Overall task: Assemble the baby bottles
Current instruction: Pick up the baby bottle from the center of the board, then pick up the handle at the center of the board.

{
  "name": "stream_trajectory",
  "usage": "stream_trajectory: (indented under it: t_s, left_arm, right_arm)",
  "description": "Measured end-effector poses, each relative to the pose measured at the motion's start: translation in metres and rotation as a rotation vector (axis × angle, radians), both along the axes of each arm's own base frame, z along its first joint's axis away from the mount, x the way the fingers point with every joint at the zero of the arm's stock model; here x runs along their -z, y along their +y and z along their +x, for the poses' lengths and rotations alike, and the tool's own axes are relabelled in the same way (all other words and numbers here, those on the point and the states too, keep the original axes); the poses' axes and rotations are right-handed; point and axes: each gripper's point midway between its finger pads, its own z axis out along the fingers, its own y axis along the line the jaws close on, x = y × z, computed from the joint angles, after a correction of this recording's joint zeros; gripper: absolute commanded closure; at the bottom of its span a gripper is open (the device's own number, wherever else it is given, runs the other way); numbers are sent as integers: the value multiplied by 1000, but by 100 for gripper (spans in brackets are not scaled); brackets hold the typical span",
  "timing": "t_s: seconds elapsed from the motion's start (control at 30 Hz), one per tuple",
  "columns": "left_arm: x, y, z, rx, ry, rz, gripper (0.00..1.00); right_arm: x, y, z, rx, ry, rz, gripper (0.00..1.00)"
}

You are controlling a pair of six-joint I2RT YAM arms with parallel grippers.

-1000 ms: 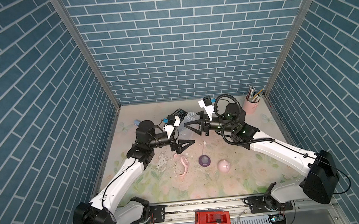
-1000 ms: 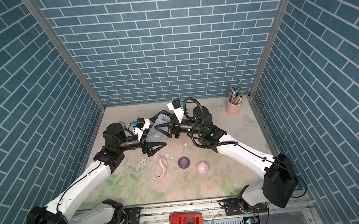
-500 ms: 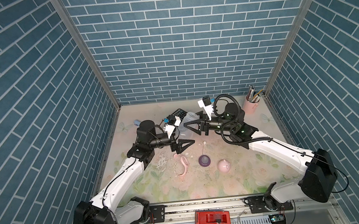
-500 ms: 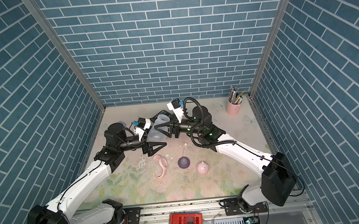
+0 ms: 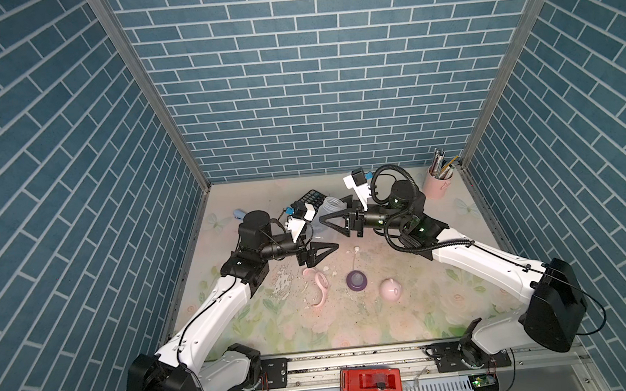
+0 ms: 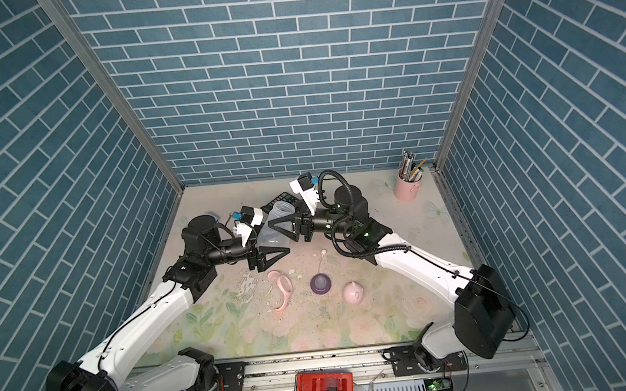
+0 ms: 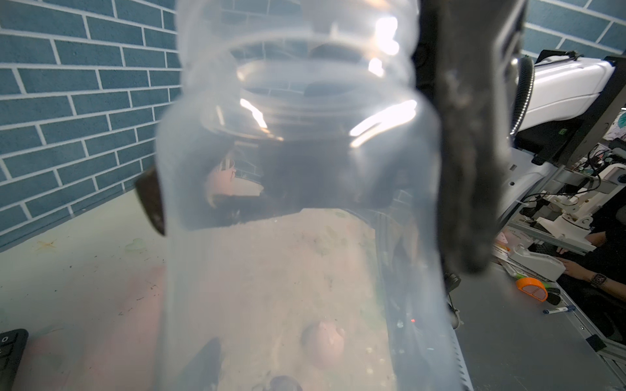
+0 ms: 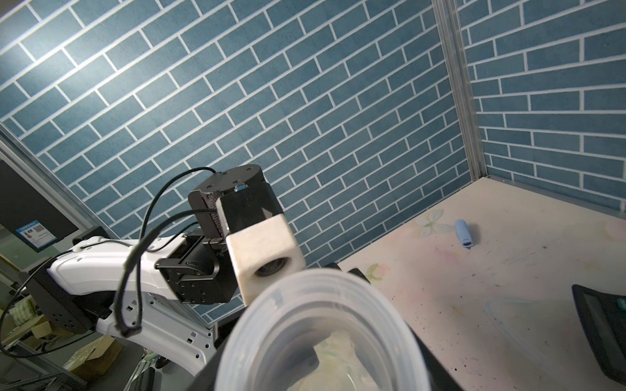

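Where the bottle body is hanging: above the tabletop, tilting, between both arms.
Right gripper: jaws are clamping the bottle body near its neck.
Left gripper: sitting at the base end; cannot tell whether its jaws are gripping.
Loose parts: handle ring, purple collar and pink cap are lying apart in a row on the tabletop.

Bright, even overhead light, soft shadows on the table; up close the bottle body is blurred and streaked with glare.
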Motion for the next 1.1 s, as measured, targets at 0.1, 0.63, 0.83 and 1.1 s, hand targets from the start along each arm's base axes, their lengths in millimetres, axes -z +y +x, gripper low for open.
stream_trajectory:
  t_s: [0.1,0.63,0.83,1.1]
  left_arm:
    - [2,-2,-6,3,-10,21,24]
    - [19,59,25,-471,-44,166,28]
    - [11,102,32,-726,-92,212,29]
    - [12,137,31,-903,-110,248,30]
  right_arm:
    - [3,-8,-5,24,-16,-30,29]
    - [65,-43,-20,107,-4,-252,4]
    - [136,-43,-18,124,97,-461,7]
    - [213,-30,-45,144,239,-711,13]
